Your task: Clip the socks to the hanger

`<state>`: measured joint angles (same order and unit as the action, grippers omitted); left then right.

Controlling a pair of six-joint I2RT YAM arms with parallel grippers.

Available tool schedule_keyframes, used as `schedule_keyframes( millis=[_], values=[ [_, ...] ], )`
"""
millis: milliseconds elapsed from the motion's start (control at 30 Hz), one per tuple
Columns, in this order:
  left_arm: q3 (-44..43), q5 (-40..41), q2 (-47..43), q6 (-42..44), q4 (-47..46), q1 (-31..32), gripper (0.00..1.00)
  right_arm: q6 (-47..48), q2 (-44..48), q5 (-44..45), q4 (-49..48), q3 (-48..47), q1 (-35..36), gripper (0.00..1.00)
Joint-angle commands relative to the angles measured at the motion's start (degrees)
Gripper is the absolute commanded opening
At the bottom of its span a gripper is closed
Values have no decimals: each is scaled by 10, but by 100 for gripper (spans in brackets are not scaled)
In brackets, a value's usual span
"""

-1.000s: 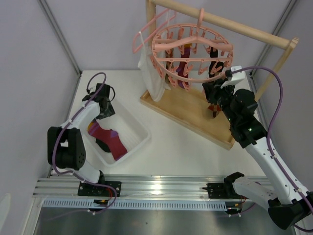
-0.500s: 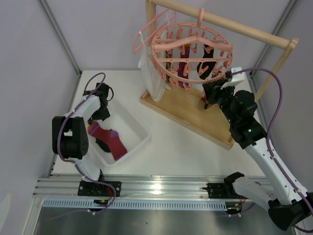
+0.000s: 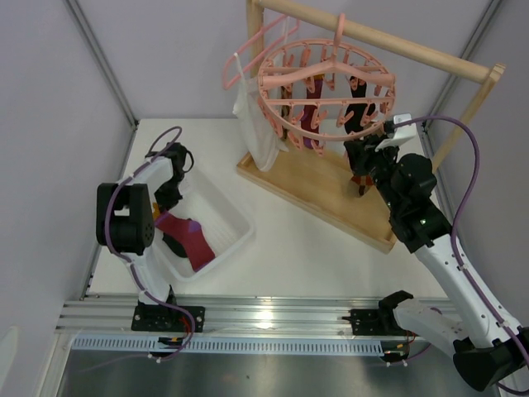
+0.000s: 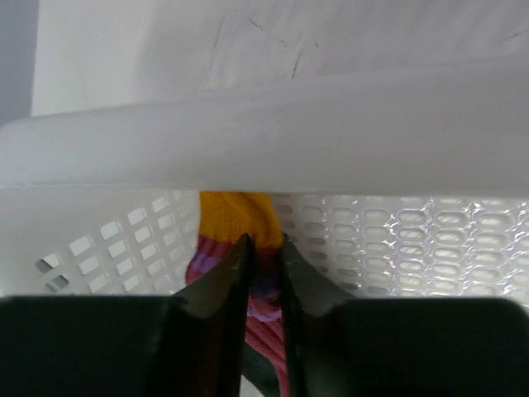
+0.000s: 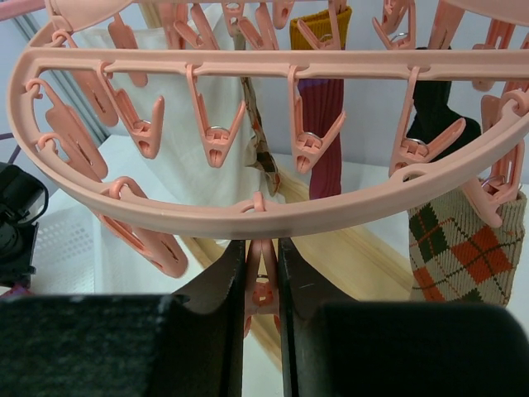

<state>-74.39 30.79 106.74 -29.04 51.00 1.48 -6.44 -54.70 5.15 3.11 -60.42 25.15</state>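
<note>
Pinching sock point(image 4: 238, 218), squeezing hanger clip point(image 5: 261, 277)

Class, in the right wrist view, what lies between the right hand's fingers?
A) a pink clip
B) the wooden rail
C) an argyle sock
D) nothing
A: a pink clip under the hanger sits between the fingers of the right hand; the argyle sock hangs aside.

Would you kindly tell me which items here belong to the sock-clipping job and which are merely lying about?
Job: round pink hanger, its clip in the right pincer, argyle sock, maroon sock in the left pincer.
Lying about: white camisole, thin coat hanger, wooden rack, white basket.
</note>
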Motion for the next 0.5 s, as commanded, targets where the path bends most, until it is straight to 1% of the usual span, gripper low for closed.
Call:
schedule_keyframes(
  millis=[0, 33, 67, 133, 167, 267, 300, 367, 400, 433, 467],
  values=[
    [-22, 1, -13, 3, 11, -4, 19, -4, 11, 3, -7, 3, -4, 2],
    [-21, -2, -21, 1, 12, -4, 14, -4, 12, 2, -6, 3, -5, 2],
    [-20, -7, -41, 0, 12, -3, 7, -3, 12, 2, -6, 3, -6, 2],
    [-16, -13, -70, -1, 7, 4, 1, -4, 12, 0, -7, 2, -7, 2],
    [-10, -16, -107, -1, 2, 9, 1, -3, 13, 1, -6, 1, -7, 2],
    [6, -31, -175, 2, -30, 36, 1, -1, 13, 0, -3, -1, -9, 2],
    [13, -34, -224, 11, -41, 60, 1, -2, 12, 0, -2, -2, -9, 2],
    [26, -36, -276, 19, -80, 89, 1, -2, 12, -3, -4, -3, -10, 2],
    [38, -38, -327, 38, -99, 121, 1, -3, 11, -3, -1, -4, -11, 2],
    [45, -37, -351, 52, -121, 137, 1, -5, 11, -4, -1, -5, -12, 2],
    [62, -30, -375, 65, -174, 156, 1, -6, 10, -6, 0, -6, -12, 2]
  ],
)
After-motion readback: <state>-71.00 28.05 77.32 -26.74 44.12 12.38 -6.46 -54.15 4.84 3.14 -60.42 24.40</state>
